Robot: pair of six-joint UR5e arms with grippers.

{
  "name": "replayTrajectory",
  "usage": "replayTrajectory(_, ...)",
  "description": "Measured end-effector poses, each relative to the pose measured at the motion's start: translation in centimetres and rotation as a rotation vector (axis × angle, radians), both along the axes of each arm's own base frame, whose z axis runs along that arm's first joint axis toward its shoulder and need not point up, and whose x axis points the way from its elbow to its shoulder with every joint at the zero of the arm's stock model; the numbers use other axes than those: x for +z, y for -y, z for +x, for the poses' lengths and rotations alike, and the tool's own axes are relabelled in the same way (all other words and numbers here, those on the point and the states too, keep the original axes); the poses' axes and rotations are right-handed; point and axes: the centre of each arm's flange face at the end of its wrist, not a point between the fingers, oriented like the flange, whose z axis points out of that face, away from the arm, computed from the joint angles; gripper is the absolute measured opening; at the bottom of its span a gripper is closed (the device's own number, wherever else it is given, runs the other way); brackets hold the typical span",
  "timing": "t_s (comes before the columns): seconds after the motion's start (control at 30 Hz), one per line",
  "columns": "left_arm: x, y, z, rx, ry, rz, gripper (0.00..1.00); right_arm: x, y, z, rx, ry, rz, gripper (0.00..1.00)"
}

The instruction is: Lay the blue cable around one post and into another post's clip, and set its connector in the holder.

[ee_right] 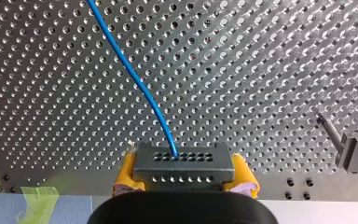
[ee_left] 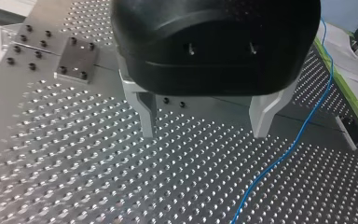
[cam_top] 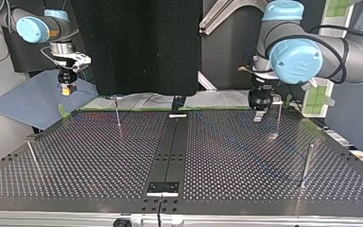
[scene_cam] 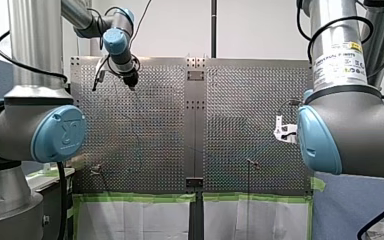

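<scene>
My right gripper (ee_right: 182, 179) is shut on the grey connector (ee_right: 182, 161), yellow pads on both its sides. The blue cable (ee_right: 130, 70) leaves the connector and runs away over the perforated plate. In the top view this gripper (cam_top: 67, 90) hangs above the table's far left corner, off the plate. My left gripper (ee_left: 205, 133) is open high above the plate, with nothing between its metal fingers (ee_left: 145, 116). The blue cable (ee_left: 284, 149) lies beside it, untouched. In the top view my left gripper (cam_top: 260, 116) stands next to a thin post (cam_top: 278, 120).
Other thin posts stand on the plate (cam_top: 117, 113), (cam_top: 307, 163), (cam_top: 32, 153). A dark strip (cam_top: 170, 151) runs down the middle of the table. A grey block with a pin (ee_right: 354, 151) sits beside my right gripper. Green tape (scene_cam: 140, 198) marks the plate's far edge.
</scene>
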Motion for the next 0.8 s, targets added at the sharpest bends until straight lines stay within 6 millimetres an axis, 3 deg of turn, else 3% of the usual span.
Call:
replayTrajectory(0.37,-3.3,3.7,1.2,-0.051,0.001,0.020,0.99,-1.0,-1.5,0.2,0.004,0.001,0.004,0.00)
replayTrajectory(0.8,-8.4,9.8,1.6,-0.183,-0.010,-0.012,0.99,-1.1,-1.8,0.8,0.018,0.002,0.006,0.00)
